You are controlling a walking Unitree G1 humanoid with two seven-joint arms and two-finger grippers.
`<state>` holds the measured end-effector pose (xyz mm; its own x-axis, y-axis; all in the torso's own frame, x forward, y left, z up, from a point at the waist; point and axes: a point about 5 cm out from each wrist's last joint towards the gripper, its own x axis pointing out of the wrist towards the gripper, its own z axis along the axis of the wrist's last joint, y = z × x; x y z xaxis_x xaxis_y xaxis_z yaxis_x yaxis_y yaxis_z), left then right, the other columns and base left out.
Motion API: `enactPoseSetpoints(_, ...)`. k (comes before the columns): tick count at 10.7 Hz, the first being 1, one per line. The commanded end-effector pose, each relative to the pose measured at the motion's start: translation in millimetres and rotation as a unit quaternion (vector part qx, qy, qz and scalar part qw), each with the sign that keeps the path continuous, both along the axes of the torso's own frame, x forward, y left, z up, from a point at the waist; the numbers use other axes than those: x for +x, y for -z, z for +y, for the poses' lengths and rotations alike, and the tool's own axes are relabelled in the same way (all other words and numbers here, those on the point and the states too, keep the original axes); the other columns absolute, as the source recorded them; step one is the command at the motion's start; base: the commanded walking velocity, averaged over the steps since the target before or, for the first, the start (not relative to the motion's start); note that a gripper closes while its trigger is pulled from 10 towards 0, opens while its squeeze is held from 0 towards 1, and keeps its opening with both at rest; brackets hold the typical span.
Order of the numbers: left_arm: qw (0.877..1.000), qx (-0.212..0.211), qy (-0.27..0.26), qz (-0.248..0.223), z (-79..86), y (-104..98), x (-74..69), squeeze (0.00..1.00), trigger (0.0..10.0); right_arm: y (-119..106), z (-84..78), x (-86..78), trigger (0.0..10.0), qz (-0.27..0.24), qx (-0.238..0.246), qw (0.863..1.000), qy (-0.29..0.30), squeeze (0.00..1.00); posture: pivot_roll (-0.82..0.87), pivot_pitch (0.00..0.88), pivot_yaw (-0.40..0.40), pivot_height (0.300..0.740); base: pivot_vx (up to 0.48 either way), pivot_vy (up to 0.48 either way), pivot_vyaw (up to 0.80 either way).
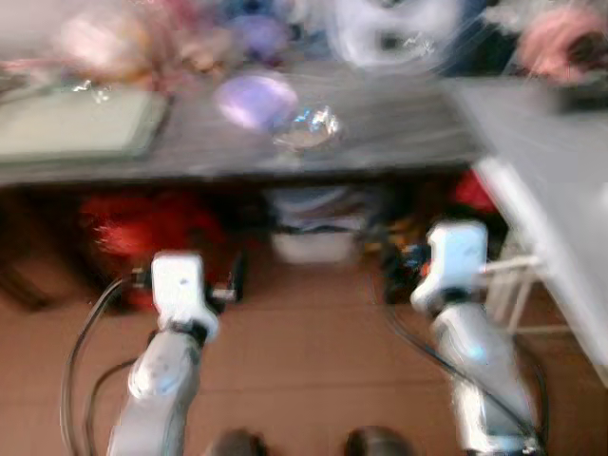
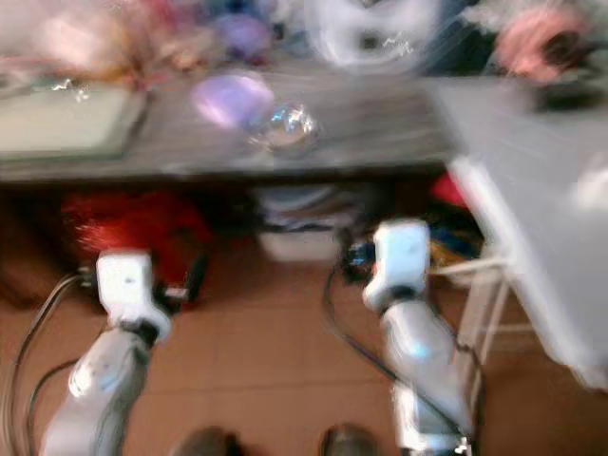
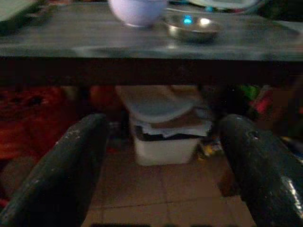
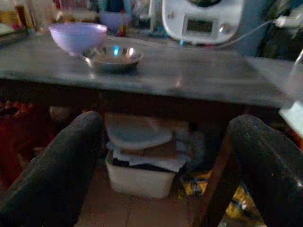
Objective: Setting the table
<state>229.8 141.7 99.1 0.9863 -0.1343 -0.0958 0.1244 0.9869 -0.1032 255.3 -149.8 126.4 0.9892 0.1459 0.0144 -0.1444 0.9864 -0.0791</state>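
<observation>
**Approaching the counter: two bowls waiting, both end effectors released**

Head views — blurred, as the camera is swinging. The lavender bowl (image 1: 255, 101) and the shiny metal bowl (image 1: 309, 129) are sitting just beside each other, mid-counter (image 1: 399, 133), with a pale green tray (image 1: 76, 123) to the robot's left. Both arms are in front of the counter, a little higher than its top.

Left wrist view: the left end effector (image 3: 158, 175) is spread wide and holding nothing, looking under the counter at a white storage bin (image 3: 163, 146).

Right wrist view: the right end effector (image 4: 163, 165) is likewise spread and empty. Both bowls are standing upright, mouths up — round, so no long axis. A white appliance (image 4: 201, 21) is standing behind.

Judging by looks, the metal bowl is light, stiff and slippery; the lavender one is probably plastic. A rim pinch seems best for either.
</observation>
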Motion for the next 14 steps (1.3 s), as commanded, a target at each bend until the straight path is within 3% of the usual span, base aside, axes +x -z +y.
enactPoseSetpoints(1, 1.0, 0.001, 0.003, -0.008, -0.7, -4, -0.5, 0.0, 10.0, -7, 0.3, 2.4, 10.0, -0.016, -0.002, 1.0, 0.001, 0.0, -0.03, 0.069, 0.041, 0.74, 0.0, 0.0, 0.0)
enactPoseSetpoints(3, 1.0, -0.005, 0.003, -0.008, 0.0, -5, -2.4, 0.0, 10.0, -5, -3.4, 2.0, 10.0, -0.006, -0.01, 1.0, 0.013, 0.0, -0.03, 0.083, 0.041, 0.74, 0.0, -0.48, 0.0)
enactPoseSetpoints(6, 1.0, -0.004, -0.003, -0.002, 2.9, -3, -8.1, 0.0, 10.0, 1, -4.5, -0.5, 10.0, 0.018, 0.046, 0.999, 0.013, 0.0, -0.03, 0.09, 0.038, 0.74, 0.0, -0.48, 0.0)
enactPoseSetpoints(14, 1.0, -0.009, 0.019, -0.001, 1.1, -4, -7.2, 0.0, 10.0, -3, -3.2, -1.9, 10.0, 0.008, 0.044, 0.999, -0.004, 0.0, -0.03, 0.097, 0.04, 0.74, 0.0, -0.475, -0.1)
